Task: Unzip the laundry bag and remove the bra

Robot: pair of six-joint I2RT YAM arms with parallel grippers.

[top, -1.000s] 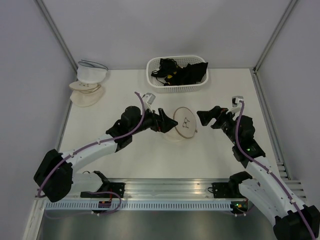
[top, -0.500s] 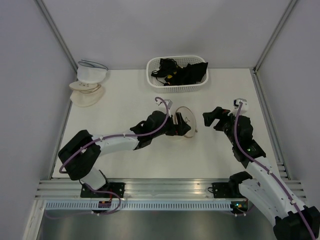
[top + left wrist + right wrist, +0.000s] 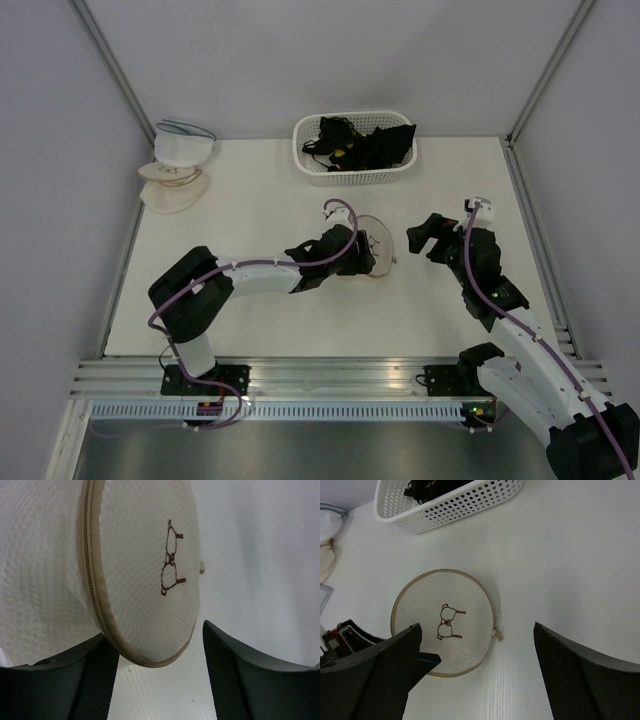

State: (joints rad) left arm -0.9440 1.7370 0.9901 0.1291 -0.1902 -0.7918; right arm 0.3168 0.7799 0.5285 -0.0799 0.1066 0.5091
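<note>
The laundry bag [image 3: 375, 257] is a round cream mesh pouch with a brown bra outline stitched on it, lying mid-table. It also shows in the right wrist view [image 3: 445, 620], with its zip pull [image 3: 496, 636] at the right rim. My left gripper [image 3: 352, 258] is open at the bag's left edge. In the left wrist view the bag [image 3: 140, 555] fills the upper left, and its beige zip rim dips between the open jaws of that gripper [image 3: 157, 680]. My right gripper [image 3: 425, 240] is open and empty, right of the bag and apart from it [image 3: 480, 680]. The bra is hidden.
A white perforated basket [image 3: 355, 170] holding black garments stands at the back centre, also in the right wrist view [image 3: 470, 505]. Stacked cream and white dome pouches [image 3: 175, 170] lie at the back left. Grey walls bound the table on the left, back and right.
My left arm has reached right until its open gripper is against the bag's left rim, and the bag has stayed about where it was. My right gripper has drawn back a little to the right.
</note>
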